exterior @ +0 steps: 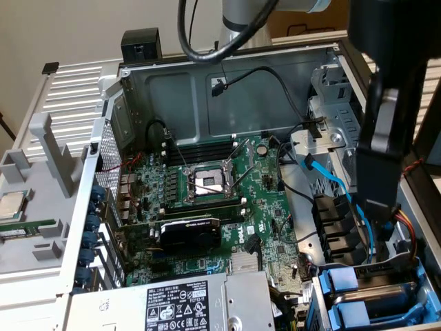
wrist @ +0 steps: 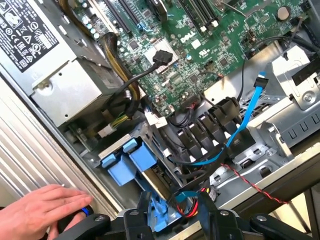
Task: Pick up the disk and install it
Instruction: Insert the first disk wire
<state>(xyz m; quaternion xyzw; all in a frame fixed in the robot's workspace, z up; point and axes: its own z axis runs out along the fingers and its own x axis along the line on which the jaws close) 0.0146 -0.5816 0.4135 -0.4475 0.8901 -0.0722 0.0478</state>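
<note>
Your tool point(wrist: 175, 214) hangs released, jaws apart, near two blue disk carriers point(wrist: 131, 160) slotted in the computer case point(exterior: 275, 76). A person's hand point(wrist: 42, 210) rests nearby, at the case's edge.

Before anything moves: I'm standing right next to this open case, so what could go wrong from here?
1. A person's hand sits close beside the gripper; a sideways move could strike it.
2. The loose blue cable and the twisted red-and-black wire lie just below the gripper and might snag or get pinched.
</note>
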